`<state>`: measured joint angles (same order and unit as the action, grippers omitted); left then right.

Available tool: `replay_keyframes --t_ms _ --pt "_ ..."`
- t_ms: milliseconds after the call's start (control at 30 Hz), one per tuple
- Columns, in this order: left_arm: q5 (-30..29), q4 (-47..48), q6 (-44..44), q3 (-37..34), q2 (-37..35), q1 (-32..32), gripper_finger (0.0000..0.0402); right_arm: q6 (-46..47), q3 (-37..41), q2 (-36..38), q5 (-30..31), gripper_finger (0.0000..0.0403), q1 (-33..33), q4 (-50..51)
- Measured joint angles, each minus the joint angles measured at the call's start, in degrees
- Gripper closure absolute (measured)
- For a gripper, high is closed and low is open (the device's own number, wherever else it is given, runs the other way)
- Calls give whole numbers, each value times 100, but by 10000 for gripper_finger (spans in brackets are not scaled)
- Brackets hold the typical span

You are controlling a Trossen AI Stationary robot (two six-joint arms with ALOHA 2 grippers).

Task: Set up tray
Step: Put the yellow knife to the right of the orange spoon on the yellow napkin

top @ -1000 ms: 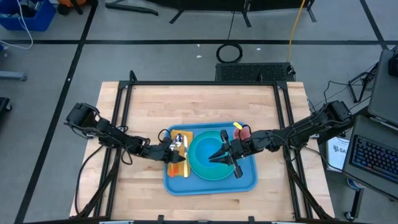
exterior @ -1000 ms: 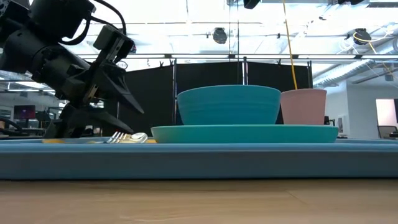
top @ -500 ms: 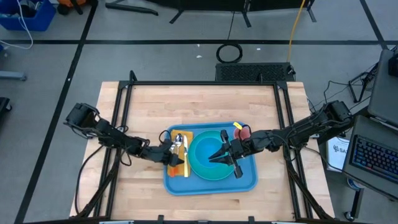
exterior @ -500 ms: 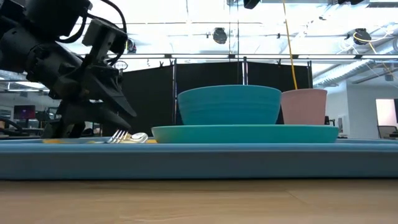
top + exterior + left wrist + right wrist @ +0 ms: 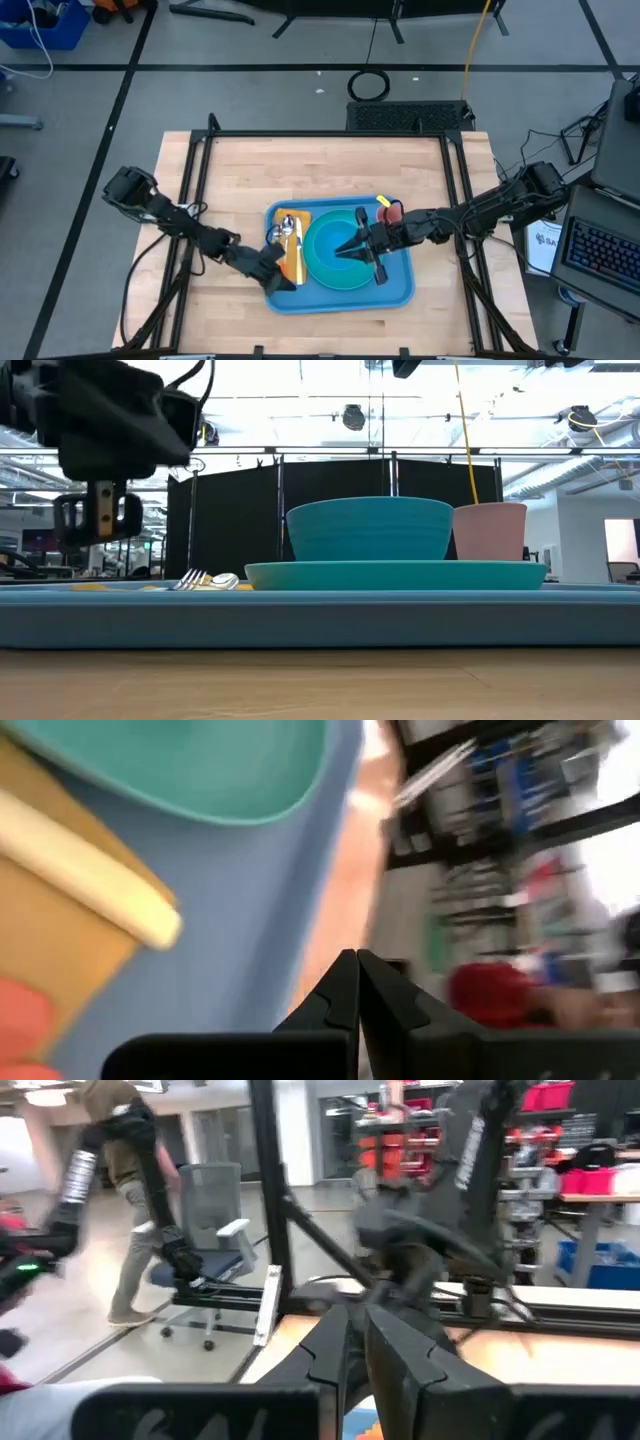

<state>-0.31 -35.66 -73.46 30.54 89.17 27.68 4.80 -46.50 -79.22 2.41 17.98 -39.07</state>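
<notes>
From where I stand nothing here can be properly read: the white sheet (image 5: 545,245) beside the worktop's right edge carries dark letters cut off behind the right arm, too small to make out for certain.

Teal bowl (image 5: 368,528) sits on teal plate (image 5: 395,575) in the tray (image 5: 320,622) (pink cup (image 5: 489,531) behind).

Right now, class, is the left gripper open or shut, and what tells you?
Shut. In the left wrist view the left gripper has its two dark fingers pressed together with nothing between them, above the tray.
</notes>
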Motion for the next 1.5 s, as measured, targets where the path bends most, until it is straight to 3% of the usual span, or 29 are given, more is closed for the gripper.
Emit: replay_keyframes --t_ms 233,400,533,1033,1500 --pt "-392 3760 1905 1661 6 144 400 0 0 0 77 374 0 35" --pt "-475 4434 3625 2340 27 212 400 0 0 0 77 374 0 41" --pt "-563 5213 3882 2449 182 158 400 -16 0 0 78 374 0 57" --pt "-163 5190 4648 3133 1490 239 401 -117 1 0 84 374 -61 201" --pt "-83 5228 4663 3194 1635 44 401 -103 1 2 86 374 -76 257"
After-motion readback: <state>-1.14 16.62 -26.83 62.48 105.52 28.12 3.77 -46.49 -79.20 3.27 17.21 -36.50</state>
